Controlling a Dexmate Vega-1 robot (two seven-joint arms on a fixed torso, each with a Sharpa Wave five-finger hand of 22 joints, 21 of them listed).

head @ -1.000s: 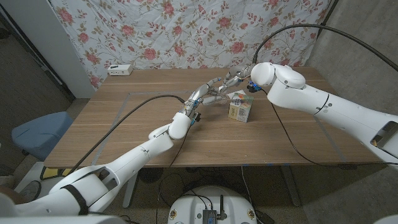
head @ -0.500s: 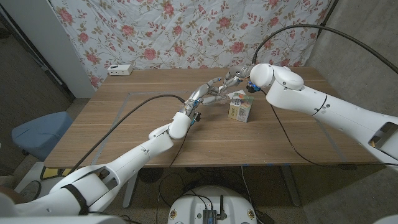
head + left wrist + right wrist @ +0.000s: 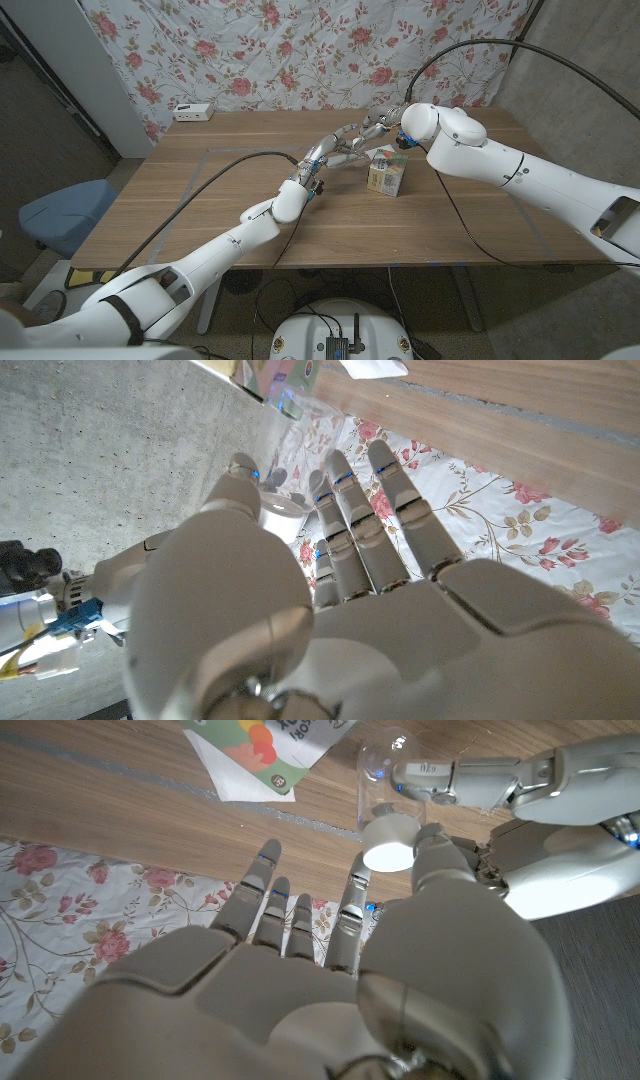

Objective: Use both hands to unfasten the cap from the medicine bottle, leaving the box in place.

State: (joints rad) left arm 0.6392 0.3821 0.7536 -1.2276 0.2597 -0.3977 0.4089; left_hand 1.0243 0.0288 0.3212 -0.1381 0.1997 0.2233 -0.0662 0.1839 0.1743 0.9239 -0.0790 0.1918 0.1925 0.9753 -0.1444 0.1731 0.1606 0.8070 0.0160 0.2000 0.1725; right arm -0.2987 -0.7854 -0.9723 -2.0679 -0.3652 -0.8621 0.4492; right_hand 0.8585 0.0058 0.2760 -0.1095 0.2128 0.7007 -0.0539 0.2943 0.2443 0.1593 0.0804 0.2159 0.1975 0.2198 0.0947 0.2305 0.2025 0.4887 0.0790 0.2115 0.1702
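Both hands (image 3: 345, 148) unmoved at the bottle (image 3: 385, 780), cap (image 3: 391, 851) on.

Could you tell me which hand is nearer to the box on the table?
Left. The right hand is just behind the box, at the clear bottle and its white cap; the left hand is nearer still, just to the box's left.

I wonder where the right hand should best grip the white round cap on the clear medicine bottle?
Probably pinch the white round cap around its side wall, thumb opposite fingers, from its flat end: the left hand holds the clear medicine bottle by its body, leaving the cap exposed.
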